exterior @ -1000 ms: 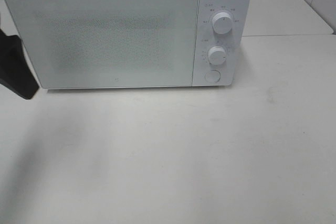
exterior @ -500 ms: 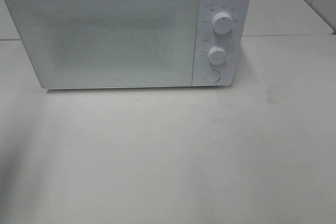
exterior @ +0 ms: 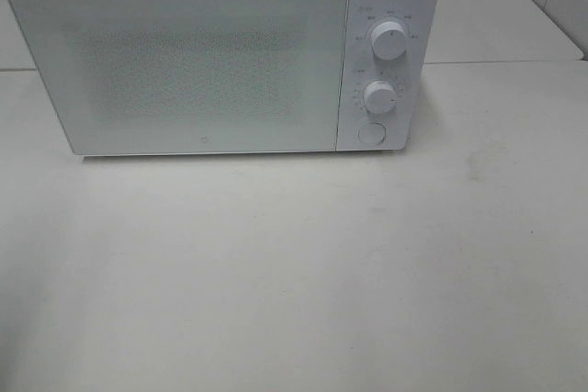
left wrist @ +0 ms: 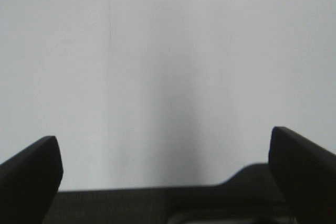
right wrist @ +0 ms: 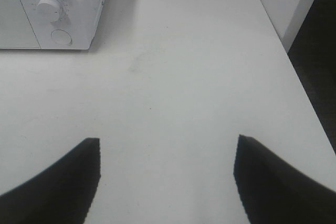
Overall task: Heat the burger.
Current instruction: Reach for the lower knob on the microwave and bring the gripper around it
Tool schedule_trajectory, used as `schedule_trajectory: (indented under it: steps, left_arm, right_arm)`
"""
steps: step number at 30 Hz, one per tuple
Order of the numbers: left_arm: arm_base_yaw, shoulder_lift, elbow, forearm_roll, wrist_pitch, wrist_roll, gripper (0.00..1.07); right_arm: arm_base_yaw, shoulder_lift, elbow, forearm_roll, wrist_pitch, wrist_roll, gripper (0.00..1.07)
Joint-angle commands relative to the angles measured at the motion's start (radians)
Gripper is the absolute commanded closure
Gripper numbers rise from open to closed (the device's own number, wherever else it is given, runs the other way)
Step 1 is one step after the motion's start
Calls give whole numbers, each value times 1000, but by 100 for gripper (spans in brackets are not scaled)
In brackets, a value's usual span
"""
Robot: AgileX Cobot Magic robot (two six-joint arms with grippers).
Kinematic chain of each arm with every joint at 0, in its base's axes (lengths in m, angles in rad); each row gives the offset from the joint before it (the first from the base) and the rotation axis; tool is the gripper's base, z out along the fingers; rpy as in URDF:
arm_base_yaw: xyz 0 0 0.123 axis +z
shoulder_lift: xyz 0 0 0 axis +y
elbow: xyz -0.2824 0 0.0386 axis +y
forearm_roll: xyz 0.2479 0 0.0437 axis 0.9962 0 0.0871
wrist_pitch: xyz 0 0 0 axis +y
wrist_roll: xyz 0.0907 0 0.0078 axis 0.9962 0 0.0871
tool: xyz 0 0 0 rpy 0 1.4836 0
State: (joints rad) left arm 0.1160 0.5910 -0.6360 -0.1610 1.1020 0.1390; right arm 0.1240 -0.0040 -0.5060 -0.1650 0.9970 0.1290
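Black left arm has cleared the overhead view's 9 o'clock edge; left pincer (left wrist: 165,140) spread, empty; white microwave (exterior: 184,61) at 12 o'clock on table (exterior: 294,273), door shut; burger not visible, presumably inside; dials (exterior: 378,95) likely next; right pincer (right wrist: 168,141) spread, empty.

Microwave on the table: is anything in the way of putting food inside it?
Yes, its door is shut across the whole front opening. No burger shows in any view. The left gripper and right gripper are open, holding nothing.
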Motion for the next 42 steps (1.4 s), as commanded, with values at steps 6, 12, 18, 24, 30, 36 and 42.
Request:
schedule_trajectory:
  steps: [6,12,18,24,30,36,42]
  left_arm:
    - [1,-262,57,10,-118,-5,7]
    - [-11,-433,92,8,-62,-13,7]
    - [-19,-627,117,95,-27,10,7]
    - [-19,-606,117,69,-25,14,7]
    - [-19,-620,117,22,-25,-1,7]
    - [-19,-620,118,-24,-27,-20,7]
    - [-19,-620,118,-24,-27,-20,7]
  right_arm:
    - [-7,-30,4,1,-2,-8,37]
    - [-7,-30,4,1,-2,-8,37]
    - [-7,-30,4,1,-2,-8,37]
    - [-7,-23,4,0,-2,-8,37]
    - [-7,-22,4,0,-2,-8,37]
    - [-7,-22,4,0,-2,-8,37]
    - [-7,-22,4,0,-2,-8,37]
